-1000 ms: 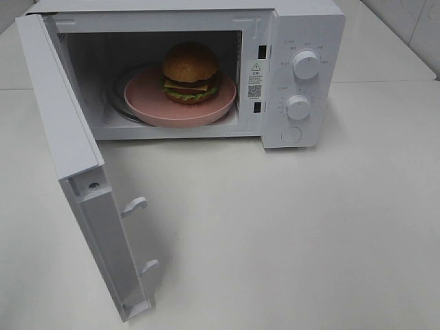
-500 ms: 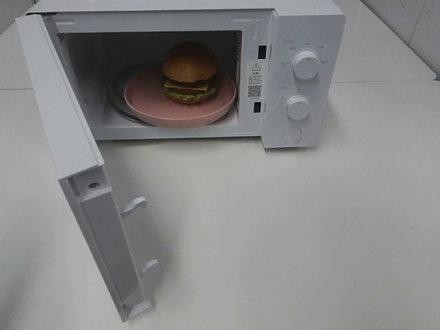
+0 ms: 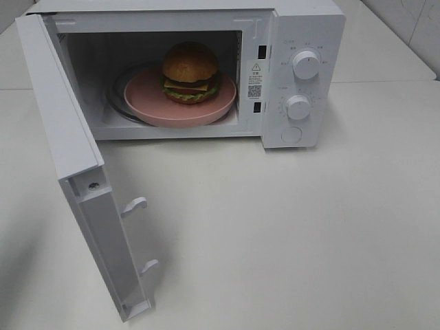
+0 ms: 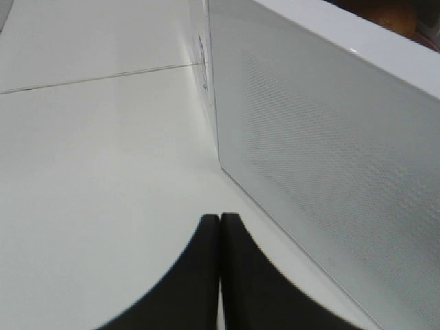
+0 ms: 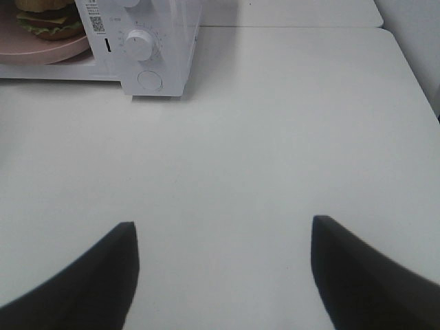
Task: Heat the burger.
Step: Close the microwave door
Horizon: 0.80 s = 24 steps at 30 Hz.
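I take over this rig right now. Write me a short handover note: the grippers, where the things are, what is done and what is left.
Left gripper: fingers shut, holding nothing, beside the outer face of the open white microwave door.
Right gripper: fingers open, empty, above the white table, apart from the white microwave oven.
Burger with golden-brown bun: on the round pink plate, inside the oven.
Done: the burger is loaded.
Left: close the door, then probably set the two round white knobs to start heating.
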{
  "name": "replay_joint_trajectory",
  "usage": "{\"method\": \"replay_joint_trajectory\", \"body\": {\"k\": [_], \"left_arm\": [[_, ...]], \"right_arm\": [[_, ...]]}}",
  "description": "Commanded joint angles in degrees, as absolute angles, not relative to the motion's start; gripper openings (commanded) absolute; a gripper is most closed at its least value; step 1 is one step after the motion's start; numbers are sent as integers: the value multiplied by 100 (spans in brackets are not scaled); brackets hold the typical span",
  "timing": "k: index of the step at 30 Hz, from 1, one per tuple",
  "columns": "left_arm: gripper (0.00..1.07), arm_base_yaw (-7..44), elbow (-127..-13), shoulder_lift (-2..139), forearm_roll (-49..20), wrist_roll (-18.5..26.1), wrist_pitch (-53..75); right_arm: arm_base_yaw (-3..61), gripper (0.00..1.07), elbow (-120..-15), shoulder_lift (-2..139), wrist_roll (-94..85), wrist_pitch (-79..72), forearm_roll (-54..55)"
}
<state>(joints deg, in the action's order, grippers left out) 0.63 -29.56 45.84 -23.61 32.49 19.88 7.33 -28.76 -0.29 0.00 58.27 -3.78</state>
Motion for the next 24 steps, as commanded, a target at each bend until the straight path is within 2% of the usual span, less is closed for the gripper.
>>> {"method": "replay_joint_trajectory", "body": {"k": [1,2,3,4,5,6,7,9,10,12,14,24], "left_arm": [[0,74,-2974,4996,-2911,3833,1627],[0,74,-2974,5323,-3203,4332,1490],[0,74,-2985,5472,-3363,4607,1467],[0,74,-2985,5472,-3363,4607,1467],[0,74,-3054,5821,-3673,5088,1450],[0,74,-3054,5821,-3673,5088,1450],[0,138,-3134,6142,-3982,5409,1444],[0,195,-3174,6268,-4108,5546,1404],[0,413,-3277,6560,-4366,5907,1289],[0,521,-3340,6681,-4423,6068,1238],[0,1020,-3604,7248,-4440,6446,1008],[0,1541,-4183,8165,-4612,6457,739]], "right_arm": [[728,67,-2853,-172,-34,5735,-378],[728,67,-2853,-172,-34,5735,-378],[728,67,-2853,-172,-34,5735,-378],[728,67,-2853,-172,-34,5735,-378],[728,67,-2853,-172,-34,5735,-378],[728,67,-2853,-172,-34,5735,-378],[728,67,-2853,-172,-34,5735,-378],[728,67,-2853,-172,-34,5735,-378],[728,67,-2853,-172,-34,5735,-378],[728,67,-2853,-172,-34,5735,-378],[728,67,-2853,-172,-34,5735,-378],[728,67,-2853,-172,-34,5735,-378]]}}
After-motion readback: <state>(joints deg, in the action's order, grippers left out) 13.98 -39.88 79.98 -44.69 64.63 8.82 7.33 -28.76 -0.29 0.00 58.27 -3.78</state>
